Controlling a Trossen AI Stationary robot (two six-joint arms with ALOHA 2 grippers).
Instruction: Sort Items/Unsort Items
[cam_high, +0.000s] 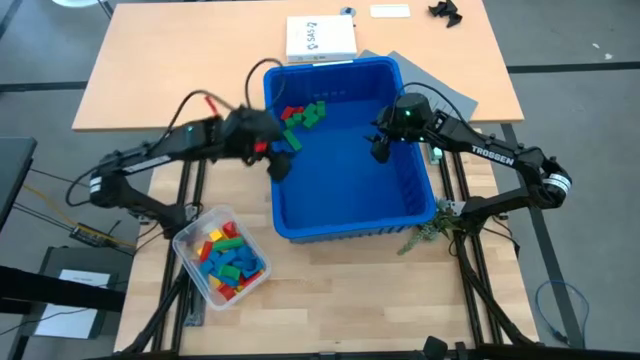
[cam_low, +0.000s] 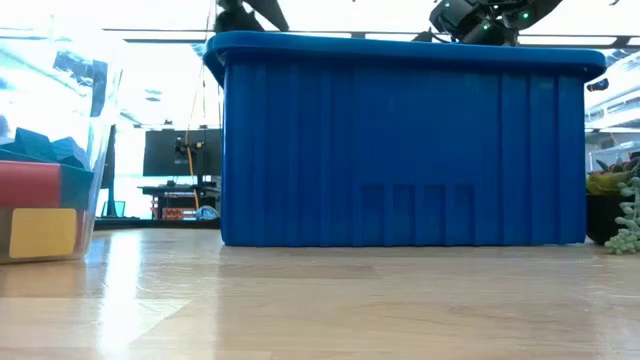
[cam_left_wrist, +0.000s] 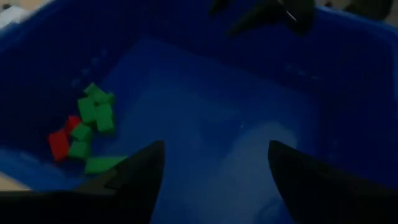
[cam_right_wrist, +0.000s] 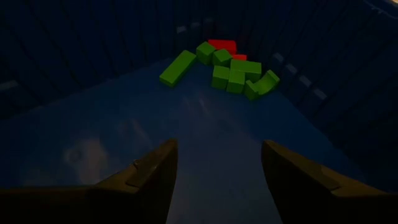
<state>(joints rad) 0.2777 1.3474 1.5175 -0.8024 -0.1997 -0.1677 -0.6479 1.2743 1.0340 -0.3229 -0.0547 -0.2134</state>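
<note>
Several green and red blocks (cam_high: 302, 116) heaped in upper-left corner of blue bin (cam_high: 400, 215), frame centre; more mixed blocks (cam_high: 224, 260) in clear container (cam_high: 186, 236), lower left, on tabletop (cam_high: 330, 290). Left tool (cam_high: 281, 152) over bin's left rim beside heap, fingers wide apart, empty. Right tool (cam_high: 380, 150) inside bin, upper right, fingers parted, empty.

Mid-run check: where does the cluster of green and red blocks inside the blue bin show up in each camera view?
High view: green and red blocks in the blue bin's far-left corner.
Low view: not visible; the bin's front wall hides its inside.
Left wrist view: left side of picture, on the bin floor.
Right wrist view: upper middle, against the far walls.
Shared landmark: the blue bin.
</note>
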